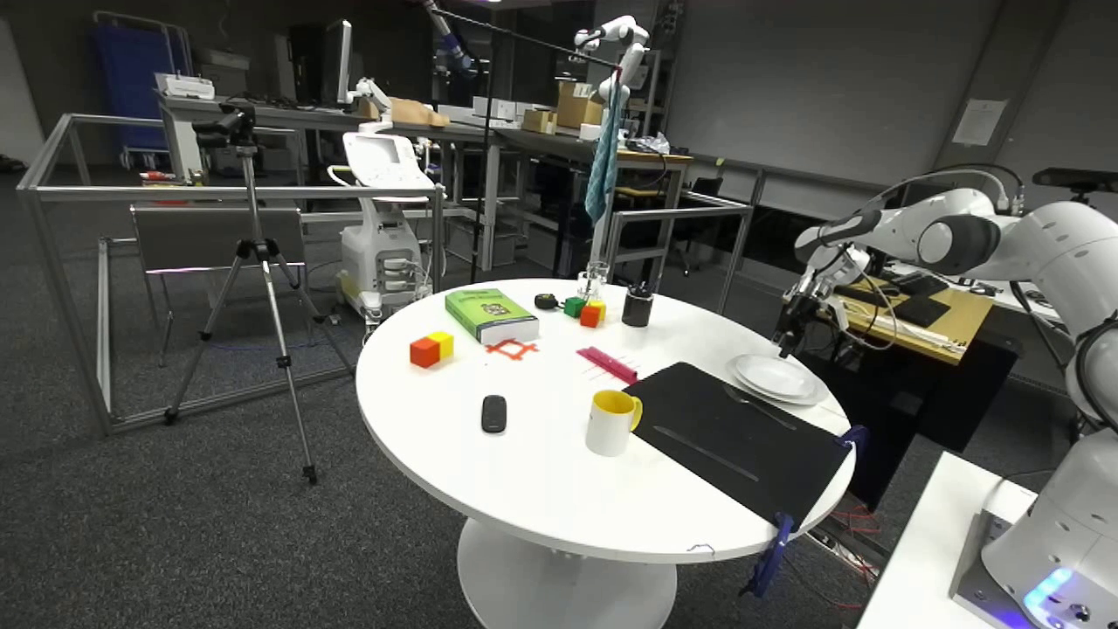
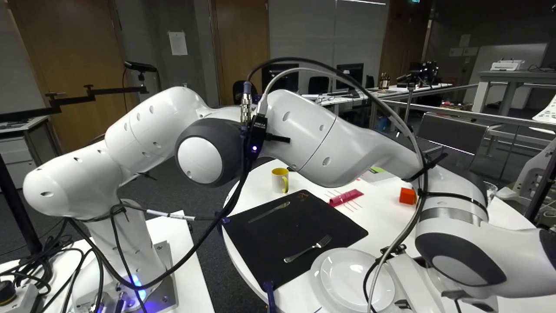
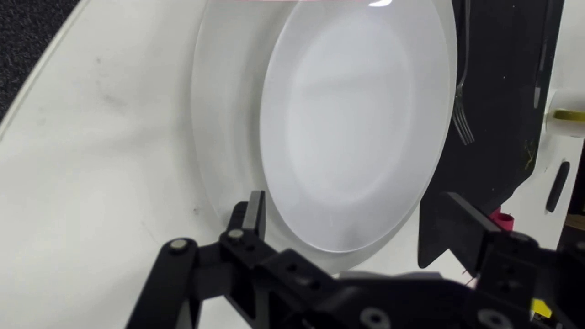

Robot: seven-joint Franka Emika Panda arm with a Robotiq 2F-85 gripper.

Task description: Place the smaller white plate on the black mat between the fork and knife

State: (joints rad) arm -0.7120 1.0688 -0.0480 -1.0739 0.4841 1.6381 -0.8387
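The claw (image 3: 352, 219) is spread wide, with nothing held in it. In the wrist view its fingers (image 3: 252, 214) are set to either side of the near end of the smaller white plate (image 3: 352, 109), which is stacked on a larger white plate (image 3: 228, 114); whether either plate is touched cannot be told.

The step in hand is judged to be the grasp, and a rim grip seems called for: one finger should be brought over the upper face and the other eased between the two rims, so that only the top plate is pinched. The gap is probably best sought where the larger plate's band is seen broadest, on the side away from the black mat (image 3: 502, 109). If the fingers are sent too low, the lower plate may be shoved or lifted along; a slight first lift would allow a check. Slipping can be expected on so smooth a rim, so a firm closure and a level carry are advised.

Just beside the plates the mat is laid, with the fork (image 2: 304, 251) nearer them and the knife (image 2: 269, 212) farther across. The strip between is the goal, and the fork should be well cleared. Beyond the knife, a yellow-lined white mug (image 1: 609, 432) is stood just off the mat.
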